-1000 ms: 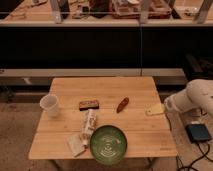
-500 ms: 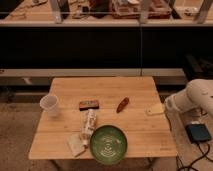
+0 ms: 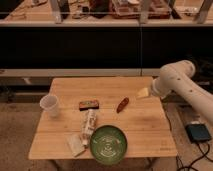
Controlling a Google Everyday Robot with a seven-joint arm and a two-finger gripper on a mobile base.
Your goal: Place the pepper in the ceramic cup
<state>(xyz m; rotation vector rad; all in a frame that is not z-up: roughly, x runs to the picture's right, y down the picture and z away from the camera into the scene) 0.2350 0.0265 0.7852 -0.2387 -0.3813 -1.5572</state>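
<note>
The pepper (image 3: 122, 104), small, dark red-brown and tapered, lies on the wooden table (image 3: 100, 85) right of centre. The ceramic cup (image 3: 50, 105), plain white and upright, stands near the table's left edge, far from the pepper. My gripper (image 3: 144, 92) hangs at the end of the white arm (image 3: 175, 77), over the table's right side. It is a little right of the pepper and above it, and holds nothing that I can see.
A green patterned bowl (image 3: 108, 144) sits at the front edge. A flat dark bar (image 3: 88, 104) lies between cup and pepper. A white packet (image 3: 89, 122) and a crumpled wrapper (image 3: 76, 145) lie left of the bowl. A dark device (image 3: 198, 133) sits on the floor at right.
The arm has swung left, bringing the gripper from the table's right edge closer to the pepper. The objects on the table have not moved.
</note>
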